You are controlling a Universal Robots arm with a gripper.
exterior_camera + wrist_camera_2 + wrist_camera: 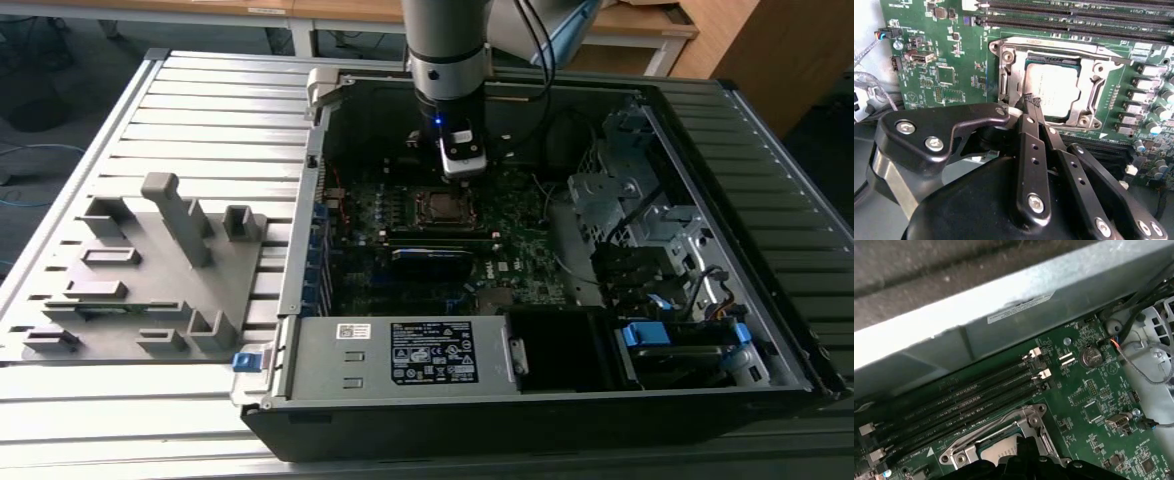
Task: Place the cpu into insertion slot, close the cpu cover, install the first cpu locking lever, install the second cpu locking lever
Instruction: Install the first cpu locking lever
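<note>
From my station the exterior view is evenly lit and fairly soft, but the inside of the computer case [534, 250] falls dim, with the deepest shadow beside the gripper [462, 172]. In the second wrist view, light glares off the cpu [1051, 90] just beyond the fingertips, washing its top nearly white, while the black gripper [1029, 102] body close to the lens looks soft. In the first wrist view the case wall [1019, 325] far from the gripper [1024, 450] is bright and blurred, possibly overexposed.
</note>
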